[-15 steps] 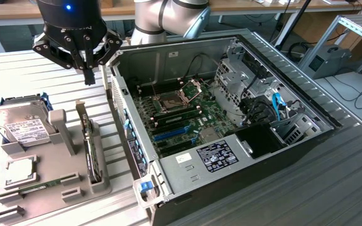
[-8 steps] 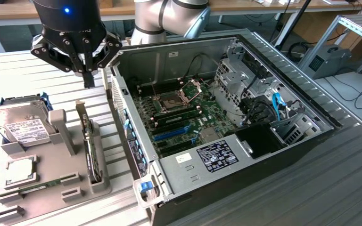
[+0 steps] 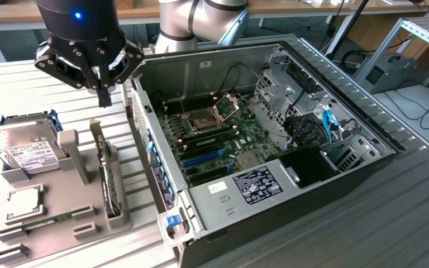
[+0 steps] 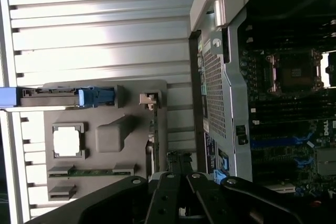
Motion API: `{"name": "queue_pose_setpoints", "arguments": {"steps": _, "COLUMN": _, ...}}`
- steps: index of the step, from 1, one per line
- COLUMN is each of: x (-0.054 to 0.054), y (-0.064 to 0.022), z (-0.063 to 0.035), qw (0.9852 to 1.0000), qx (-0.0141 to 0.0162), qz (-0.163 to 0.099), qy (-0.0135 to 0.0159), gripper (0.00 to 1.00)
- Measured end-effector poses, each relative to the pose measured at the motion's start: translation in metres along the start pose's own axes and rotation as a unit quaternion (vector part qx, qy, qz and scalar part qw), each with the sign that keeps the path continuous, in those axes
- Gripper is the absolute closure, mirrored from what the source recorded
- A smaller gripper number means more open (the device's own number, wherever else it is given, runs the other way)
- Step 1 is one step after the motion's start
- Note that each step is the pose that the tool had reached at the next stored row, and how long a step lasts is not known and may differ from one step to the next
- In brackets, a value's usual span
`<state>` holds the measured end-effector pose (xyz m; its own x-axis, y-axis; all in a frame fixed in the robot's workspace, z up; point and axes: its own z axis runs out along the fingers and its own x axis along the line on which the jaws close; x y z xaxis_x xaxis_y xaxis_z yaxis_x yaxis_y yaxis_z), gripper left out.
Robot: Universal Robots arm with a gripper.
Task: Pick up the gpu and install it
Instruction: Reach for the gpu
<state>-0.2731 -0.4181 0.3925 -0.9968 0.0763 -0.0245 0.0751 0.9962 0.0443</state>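
The computer case (image 3: 214, 209) (image 4: 215, 98) is the biggest thing here. It lies on its side on the slatted metal table (image 3: 363, 223) (image 4: 100, 30) with its side panel off. The green motherboard (image 3: 222, 139) faces up inside it, showing an open processor socket (image 3: 203, 120) (image 4: 294, 72) and blue expansion slots (image 3: 203, 158) (image 4: 278, 142).

Just beside the case, on the exterior view's left, sits a grey holder (image 3: 62, 192) (image 4: 134, 150) with moulded pockets. The silver arm (image 3: 192, 22) rises behind the case's far wall. Its black gripper (image 3: 104, 99) (image 4: 178, 157) hangs over the edge of the holder nearest the case. The two fingers are pressed together and point straight down with nothing between them. They hang above the holder and touch nothing.

On the part of the holder farthest from the case, a silver hard drive (image 3: 28, 151) (image 4: 79, 95) with a white label leans in a blue carrier.

The gpu (image 3: 110, 181) (image 4: 153, 140) stands on its long edge in the holder slot closest to the case, running parallel to the case's near wall. Its silver bracket end sticks up below the gripper's fingertips, apart from them. The card has not been lifted, and none is seated in the blue slots.

Farther from the case than the gpu, a square processor chip (image 3: 24, 204) (image 4: 67, 141) lies flat in its pocket. A thin green RAM stick (image 3: 47, 220) (image 4: 89, 171) sits in a groove next to it.
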Motion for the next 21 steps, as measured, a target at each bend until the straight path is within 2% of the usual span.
{"name": "queue_pose_setpoints", "arguments": {"steps": 21, "x": 0.004, "y": -0.0150, "z": -0.0004, "qw": 1.0000, "qx": 0.0000, "qz": 0.000, "qy": 0.0000, "gripper": 0.89}}
